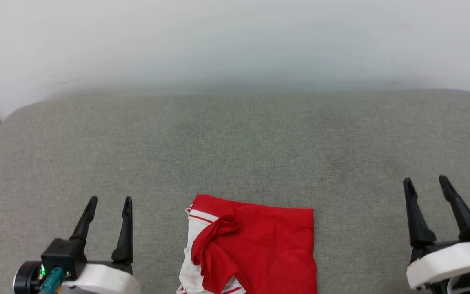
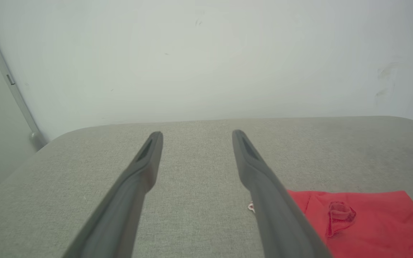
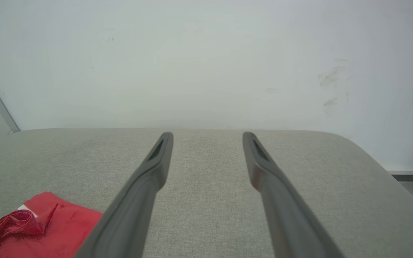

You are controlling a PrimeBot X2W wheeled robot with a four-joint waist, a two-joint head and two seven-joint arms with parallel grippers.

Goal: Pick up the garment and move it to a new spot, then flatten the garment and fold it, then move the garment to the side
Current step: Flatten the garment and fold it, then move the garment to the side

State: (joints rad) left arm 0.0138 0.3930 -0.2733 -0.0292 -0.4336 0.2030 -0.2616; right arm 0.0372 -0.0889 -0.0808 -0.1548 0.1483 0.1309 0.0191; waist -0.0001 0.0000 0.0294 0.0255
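Observation:
The garment (image 1: 255, 245), red with white sleeve parts and red-white trim, lies folded into a rough rectangle on the grey cushioned surface (image 1: 235, 143), at the near middle in the head view; its near edge runs out of frame. A loose red fold lies on its left part. My left gripper (image 1: 109, 199) stands open to the garment's left, apart from it, with nothing between its fingers. My right gripper (image 1: 424, 178) stands open well to the right, also holding nothing. The garment (image 2: 364, 222) appears at the lower right in the left wrist view, and the garment (image 3: 38, 229) at the lower left in the right wrist view.
A pale wall (image 1: 235, 41) rises just behind the cushioned surface. The surface's rounded corners (image 1: 18, 112) fall away at the far left and far right. A grey vertical strip (image 2: 9, 79) runs down the wall at the left.

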